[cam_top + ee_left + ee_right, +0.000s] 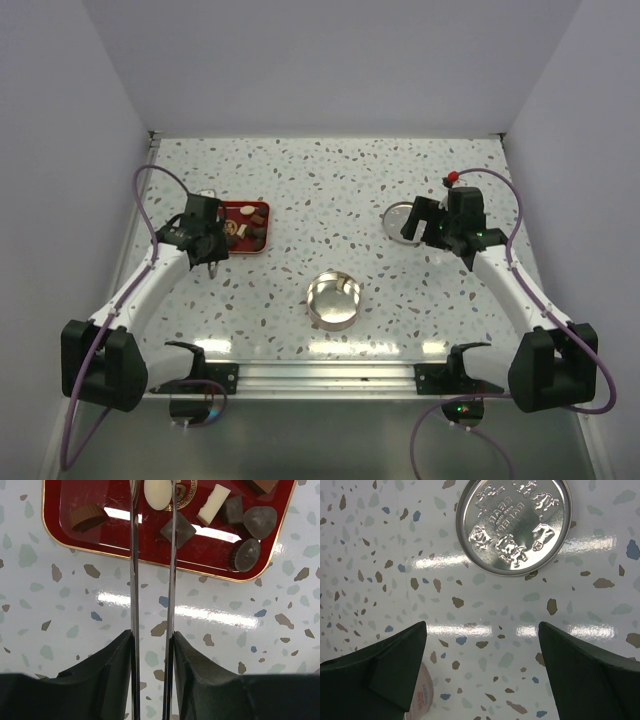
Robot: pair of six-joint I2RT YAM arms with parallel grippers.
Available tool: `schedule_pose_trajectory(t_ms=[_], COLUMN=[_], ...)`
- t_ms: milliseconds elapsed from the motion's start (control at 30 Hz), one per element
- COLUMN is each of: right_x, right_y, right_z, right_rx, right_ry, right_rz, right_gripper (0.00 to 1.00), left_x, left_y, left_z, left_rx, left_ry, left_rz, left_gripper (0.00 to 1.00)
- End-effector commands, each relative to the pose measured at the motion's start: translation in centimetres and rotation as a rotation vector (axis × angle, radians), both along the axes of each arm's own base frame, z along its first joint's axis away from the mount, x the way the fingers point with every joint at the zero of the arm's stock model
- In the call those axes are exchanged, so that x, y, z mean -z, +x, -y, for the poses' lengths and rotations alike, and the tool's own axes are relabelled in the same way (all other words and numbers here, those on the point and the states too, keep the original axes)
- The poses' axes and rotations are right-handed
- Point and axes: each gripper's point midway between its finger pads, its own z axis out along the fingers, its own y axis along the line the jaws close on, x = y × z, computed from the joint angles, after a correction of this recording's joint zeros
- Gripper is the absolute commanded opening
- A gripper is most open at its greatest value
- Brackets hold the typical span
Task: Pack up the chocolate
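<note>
The chocolate (178, 530) lies as several small dark, tan and cream pieces on a red tray (125, 542), also seen in the top view (246, 226). My left gripper (152, 636) is shut on long metal tweezers (134, 580). Their two arms reach over the tray on either side of a cream oval piece (157, 492), and their tips are cut off at the frame's top. In the top view the left gripper (215, 240) is at the tray's left edge. My right gripper (482, 627) is open and empty, just short of the embossed lid (514, 526).
The open round tin (335, 298) stands at the table's middle front. Its lid (396, 217) lies flat at the right, beside my right gripper (424, 228). The tin's side, with red print (422, 697), shows past the right gripper's left finger. White walls enclose the table.
</note>
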Motion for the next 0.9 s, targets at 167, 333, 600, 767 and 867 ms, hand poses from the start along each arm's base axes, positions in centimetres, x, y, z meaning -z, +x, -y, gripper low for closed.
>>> schedule_pose_trajectory(t_ms=[167,333,600,767,867], right_x=[-0.9,-0.9,-1.1,-1.7,-1.8], right_y=[0.4,0.4,0.6,1.0,1.1], right_z=[-0.1,-0.2,-0.3,-0.3,-0.3], right_rx=[-0.005,-0.005,-0.008,-0.008,-0.01], right_ry=[0.009,0.014,0.018,0.015,0.01], right_rz=[0.038,0.039,0.038,0.053,0.053], right_gripper=[0.96,0.97,0.96,0.97,0.97], left_x=[-1.5,-3.0,-6.7,-7.9,-8.8], left_y=[0.9,0.9,1.8,2.0,1.9], left_z=[0.2,0.3,1.7,3.5,5.1], left_rx=[0.034,0.052,0.115,0.199,0.271], left_ry=[-0.011,-0.015,-0.07,-0.14,-0.19], left_rz=[0.05,0.072,0.138,0.182,0.213], left_gripper=[0.3,0.28,0.28,0.28,0.28])
